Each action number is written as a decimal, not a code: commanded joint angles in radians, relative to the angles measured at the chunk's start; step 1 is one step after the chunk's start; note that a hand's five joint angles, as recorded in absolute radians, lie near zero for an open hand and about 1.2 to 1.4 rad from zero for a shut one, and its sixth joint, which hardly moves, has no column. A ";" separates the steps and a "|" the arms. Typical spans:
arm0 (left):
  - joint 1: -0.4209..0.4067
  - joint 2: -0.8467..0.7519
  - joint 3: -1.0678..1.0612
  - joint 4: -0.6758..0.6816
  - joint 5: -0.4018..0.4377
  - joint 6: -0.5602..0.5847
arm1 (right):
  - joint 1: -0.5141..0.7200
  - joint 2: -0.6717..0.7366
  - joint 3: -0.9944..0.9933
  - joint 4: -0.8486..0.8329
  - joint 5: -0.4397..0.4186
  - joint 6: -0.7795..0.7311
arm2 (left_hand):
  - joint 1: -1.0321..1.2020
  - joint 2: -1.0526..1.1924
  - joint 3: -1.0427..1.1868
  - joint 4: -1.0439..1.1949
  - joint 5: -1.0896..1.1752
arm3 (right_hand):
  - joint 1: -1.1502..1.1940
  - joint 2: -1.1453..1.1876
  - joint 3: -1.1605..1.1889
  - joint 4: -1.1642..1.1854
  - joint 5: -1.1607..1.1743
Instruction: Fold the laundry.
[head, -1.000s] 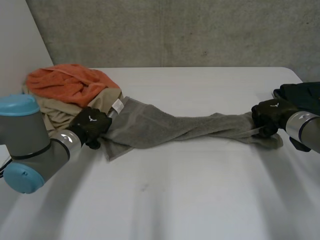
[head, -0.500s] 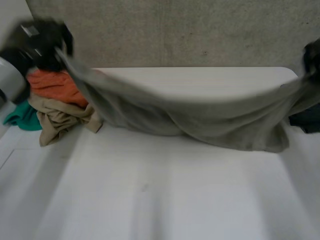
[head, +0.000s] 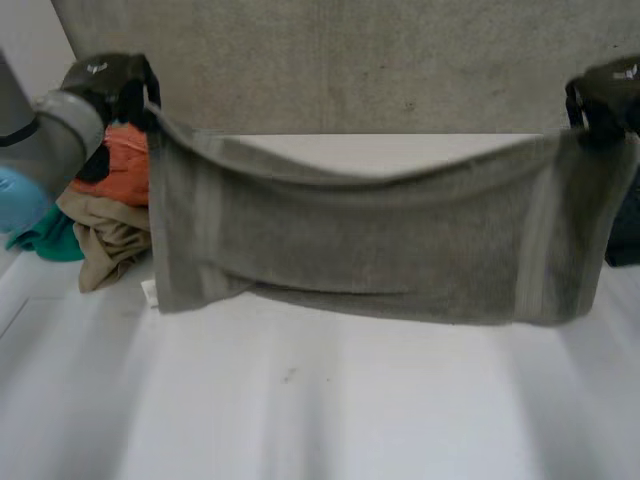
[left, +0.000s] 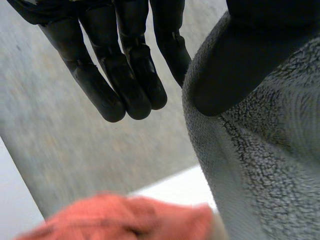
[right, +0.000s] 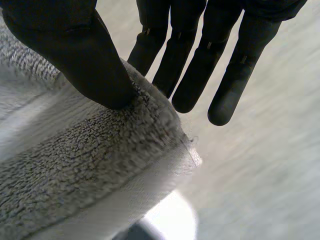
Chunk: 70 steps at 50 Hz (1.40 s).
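Left robot hand (head: 105, 78) on grey towel (head: 370, 250); white table (head: 350, 400), concrete wall (head: 350, 60).

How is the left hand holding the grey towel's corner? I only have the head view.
Observer: In its wrist view the left hand has its thumb pressed onto the towel close to the edge. Its index fingertip is behind the edge; the other fingers hang straight beside the cloth, not on it.
Operator: And the right hand?
Observer: In its wrist view the right hand has its thumb pressed on the towel just inside the hemmed corner. Its straight fingers lie mostly beside the cloth.
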 joint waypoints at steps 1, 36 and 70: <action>-0.019 -0.152 0.535 0.078 -0.141 -0.107 | 0.035 0.021 -0.083 -0.550 0.169 0.158 | 0.256 0.200 0.209 0.203 0.231 | 0.254 0.221 0.205 0.199 0.217; 0.053 0.015 -0.456 0.108 0.035 0.093 | -0.089 -0.034 0.487 -0.116 -0.065 0.005 | 0.256 0.200 0.209 0.203 0.231 | 0.254 0.221 0.205 0.199 0.217; 0.136 0.171 -0.616 -0.157 0.202 0.305 | -0.157 -0.104 0.509 0.191 -0.113 -0.393 | 0.256 0.200 0.209 0.203 0.231 | 0.254 0.221 0.205 0.199 0.217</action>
